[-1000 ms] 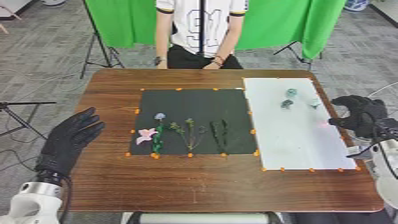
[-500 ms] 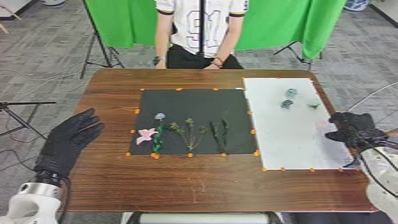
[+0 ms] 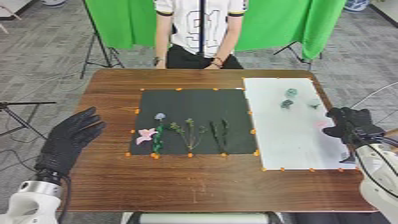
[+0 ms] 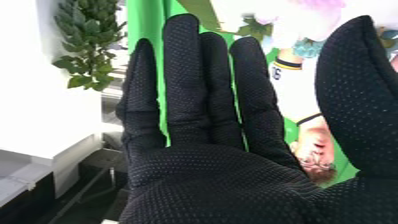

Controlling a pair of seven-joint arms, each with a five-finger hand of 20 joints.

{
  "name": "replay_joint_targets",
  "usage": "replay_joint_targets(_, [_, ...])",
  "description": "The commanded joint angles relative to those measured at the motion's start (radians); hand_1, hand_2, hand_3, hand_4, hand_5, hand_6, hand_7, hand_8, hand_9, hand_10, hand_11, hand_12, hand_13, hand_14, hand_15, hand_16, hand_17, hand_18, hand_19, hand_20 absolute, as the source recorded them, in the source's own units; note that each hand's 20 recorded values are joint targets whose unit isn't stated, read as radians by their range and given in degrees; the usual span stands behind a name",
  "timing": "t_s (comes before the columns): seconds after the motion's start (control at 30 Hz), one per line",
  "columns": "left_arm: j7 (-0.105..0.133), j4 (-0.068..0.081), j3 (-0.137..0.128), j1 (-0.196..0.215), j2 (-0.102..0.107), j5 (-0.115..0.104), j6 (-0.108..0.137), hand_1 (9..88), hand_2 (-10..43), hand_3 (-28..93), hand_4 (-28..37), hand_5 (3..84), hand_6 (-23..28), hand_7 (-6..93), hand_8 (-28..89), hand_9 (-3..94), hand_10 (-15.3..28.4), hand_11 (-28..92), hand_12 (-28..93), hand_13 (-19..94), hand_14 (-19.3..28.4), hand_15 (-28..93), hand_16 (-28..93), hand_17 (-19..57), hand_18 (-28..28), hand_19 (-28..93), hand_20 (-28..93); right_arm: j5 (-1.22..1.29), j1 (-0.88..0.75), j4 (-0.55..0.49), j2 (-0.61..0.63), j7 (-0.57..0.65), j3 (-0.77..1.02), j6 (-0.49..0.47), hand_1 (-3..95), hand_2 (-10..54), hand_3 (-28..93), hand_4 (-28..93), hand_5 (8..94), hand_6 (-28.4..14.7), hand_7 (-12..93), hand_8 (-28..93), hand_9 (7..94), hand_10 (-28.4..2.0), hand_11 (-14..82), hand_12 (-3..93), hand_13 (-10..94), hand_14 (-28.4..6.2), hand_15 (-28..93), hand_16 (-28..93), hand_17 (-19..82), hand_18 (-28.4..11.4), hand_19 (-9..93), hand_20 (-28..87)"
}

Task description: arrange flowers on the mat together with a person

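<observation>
At the table's left edge, my left hand (image 3: 71, 137) is open with straight fingers. My right hand (image 3: 348, 122) is over the right edge of the white mat (image 3: 284, 142), beside a faint pink flower (image 3: 321, 123). In the right wrist view, my right hand (image 4: 213, 175) is open and holds nothing; a pink flower (image 4: 318, 4) and a teal flower (image 4: 307, 48) show past its fingertips. The black mat (image 3: 200, 97) carries a pink lily (image 3: 146, 136), a blue flower (image 3: 160, 116), green stems (image 3: 191, 137) and dark thin stems (image 3: 224, 135).
Small teal flowers (image 3: 291, 92) lie on the far part of the white mat. Orange clips or tabs line both mats' edges. Bare brown wood of the table (image 3: 213, 190) runs along the near side.
My right hand has moved down over the white mat's right edge. My left hand and the flowers on the black mat have stayed put.
</observation>
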Motion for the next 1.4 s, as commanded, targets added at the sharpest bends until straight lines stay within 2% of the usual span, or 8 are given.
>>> replay_joint_targets(0.03, [-0.012,0.004,0.000,0.008,-0.005,0.004,-0.011,28.7,1.8,72,-19.3,39.8,5.9,17.9,-9,34.1,14.2,27,13,28,16.3,38,-2,-7.0,20.7,49,10,-0.009,0.034,0.006,0.002,-0.039,-0.035,0.024,27.3,-9.1,89,-28,41.5,-0.6,38,-18,43.0,-11.3,39.2,26.5,46,-7.6,55,20,19,-17.5,64,37])
replay_joint_targets(0.23, [-0.010,0.003,0.001,0.011,-0.005,0.004,-0.009,28.7,1.8,72,-19.3,39.9,6.0,18.0,-9,34.0,14.2,27,13,28,16.3,38,-2,-7.0,20.7,49,10,-0.011,0.063,0.020,-0.005,-0.040,-0.064,-0.027,29.7,-9.5,88,-28,45.2,1.8,42,-20,49.8,-9.4,41.1,26.3,49,-6.5,55,20,20,-16.9,64,37])
replay_joint_targets(0.37, [-0.005,0.002,0.002,0.014,-0.003,0.000,-0.007,28.7,1.8,72,-19.4,39.9,5.9,18.0,-9,34.1,14.2,27,13,28,16.2,38,-2,-7.0,20.7,49,10,-0.016,0.091,0.044,-0.007,-0.024,-0.109,0.015,32.6,-9.4,88,-28,49.5,2.6,45,-17,54.4,-9.3,44.7,28.5,53,-6.0,58,21,21,-16.3,64,37])
replay_joint_targets(0.47, [-0.009,0.002,-0.001,0.015,-0.006,0.000,-0.006,28.7,1.9,72,-19.6,40.0,6.0,18.0,-9,34.1,14.3,27,13,28,16.2,38,-2,-7.0,20.7,49,10,-0.018,0.095,0.041,-0.013,-0.042,-0.120,0.079,41.9,-7.6,82,-28,53.6,3.1,54,-4,65.7,-7.0,32.3,46.6,60,-5.1,58,30,24,-15.6,66,39])
replay_joint_targets(0.6, [-0.010,0.002,-0.003,0.015,-0.008,0.000,-0.005,28.4,2.4,72,-19.8,40.0,5.9,18.0,-9,34.2,14.3,27,13,28,16.3,38,-2,-7.0,20.7,49,10,-0.024,0.101,0.012,-0.020,-0.065,-0.113,0.044,47.5,-4.8,79,-28,62.8,4.2,55,-2,74.8,-6.8,29.6,51.9,67,-5.1,61,33,27,-15.2,69,40])
replay_joint_targets(0.97, [-0.005,-0.005,-0.007,0.030,-0.015,-0.001,0.004,28.3,2.5,72,-19.8,39.9,6.0,17.9,-9,34.1,14.3,27,13,28,16.3,38,-2,-7.0,20.7,49,10,-0.028,0.244,-0.045,-0.066,-0.102,-0.207,0.114,47.4,-6.3,81,-28,65.0,4.0,54,-2,77.2,-5.8,29.5,52.7,69,-4.7,61,34,29,-15.0,69,41])
replay_joint_targets(1.23, [-0.015,-0.002,0.000,0.023,-0.020,0.000,0.005,28.1,2.4,72,-19.8,39.9,5.9,17.9,-9,34.2,14.3,27,13,28,16.3,38,-2,-7.0,20.7,49,10,-0.006,0.594,-0.056,-0.175,-0.237,-0.514,0.161,47.3,-6.4,82,-28,64.7,3.9,54,-1,77.2,-5.9,29.2,53.0,69,-4.6,61,34,29,-15.0,69,41])
replay_joint_targets(1.4, [-0.012,0.000,0.011,0.018,-0.016,-0.001,0.007,28.2,2.4,72,-19.8,40.0,5.9,18.0,-9,34.2,14.3,27,13,28,16.3,38,-2,-7.0,20.7,49,10,0.022,0.801,0.011,-0.315,-0.298,-0.709,0.168,47.0,-6.4,82,-28,64.6,4.1,54,-1,76.8,-5.8,29.2,53.3,69,-4.5,61,35,29,-15.1,69,41])
